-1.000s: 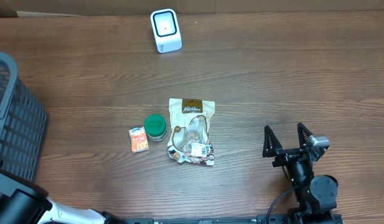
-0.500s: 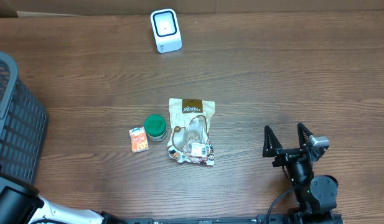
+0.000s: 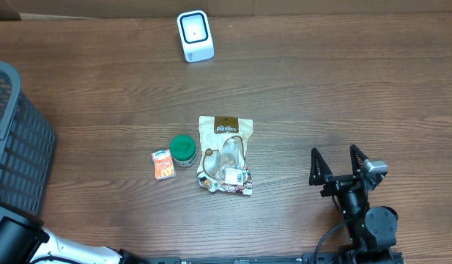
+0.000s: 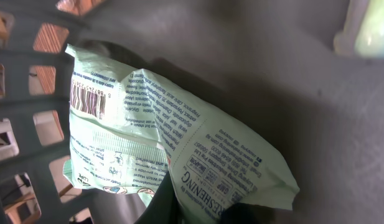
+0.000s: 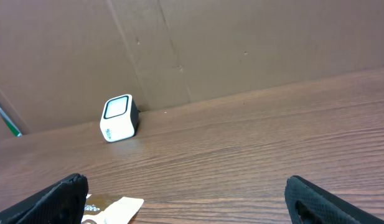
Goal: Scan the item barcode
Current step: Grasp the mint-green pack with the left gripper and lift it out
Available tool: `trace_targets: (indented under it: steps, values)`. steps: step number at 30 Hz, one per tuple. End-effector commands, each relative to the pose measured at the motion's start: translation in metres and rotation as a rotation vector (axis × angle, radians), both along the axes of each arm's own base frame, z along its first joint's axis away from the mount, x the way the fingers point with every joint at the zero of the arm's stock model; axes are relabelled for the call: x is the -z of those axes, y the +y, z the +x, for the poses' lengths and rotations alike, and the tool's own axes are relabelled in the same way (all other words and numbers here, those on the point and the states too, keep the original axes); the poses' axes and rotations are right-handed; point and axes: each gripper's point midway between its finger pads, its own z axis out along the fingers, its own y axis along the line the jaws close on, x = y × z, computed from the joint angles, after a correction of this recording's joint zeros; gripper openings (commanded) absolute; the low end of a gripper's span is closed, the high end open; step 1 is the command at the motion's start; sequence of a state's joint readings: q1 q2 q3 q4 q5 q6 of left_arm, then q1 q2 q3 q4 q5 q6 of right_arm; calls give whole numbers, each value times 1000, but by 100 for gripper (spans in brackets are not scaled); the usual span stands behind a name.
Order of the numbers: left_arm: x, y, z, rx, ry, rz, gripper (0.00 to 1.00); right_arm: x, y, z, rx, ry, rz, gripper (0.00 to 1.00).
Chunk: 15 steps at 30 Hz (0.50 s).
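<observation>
The packet (image 4: 179, 137) was a soft, crumpled pale-green pouch, creased down its middle, its back panel facing the left wrist camera; it lay inside the grey lattice basket (image 4: 30, 155), leaning towards the basket's wall, where wood showed through the square holes; near the packet's upper left corner sat a black barcode (image 4: 89, 102) on a white patch, tilted, with a row of digits above it too small to read surely; blocks of dark blue fine print ran slantwise across the panel, and near the lower edge larger capitals ending in "SHENING" could be made out; small pictograms sat at the lower left; the left gripper (image 4: 198, 208) had its fingers together, clamped on the packet's lower edge, showing only as dark shapes at the bottom of the view; the right gripper (image 3: 341, 165) rested with its fingers wide apart over the wooden desk (image 3: 321, 88), holding nothing; the white scanner (image 3: 195, 35) stood at the desk's far edge, well apart from the basket at the left; mid-desk lay a tan snack bag (image 3: 226, 155) with a brown label whose name was unclear, a green-lidded jar (image 3: 183, 149) just beside it, and a small orange box (image 3: 163, 164).
</observation>
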State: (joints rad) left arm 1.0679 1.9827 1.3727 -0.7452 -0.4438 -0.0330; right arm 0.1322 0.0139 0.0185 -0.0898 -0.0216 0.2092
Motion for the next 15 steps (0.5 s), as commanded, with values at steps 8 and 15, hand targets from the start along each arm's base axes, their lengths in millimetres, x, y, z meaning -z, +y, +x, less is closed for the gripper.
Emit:
trace_targets:
  steps: [8,15]
  values:
    - [-58,-31,83,106,-252,16,4,1,-1,0,4,-6,4,100]
    - [-135,-48,115,169,-401,154,4,1,-1,0,4,-6,3,100]
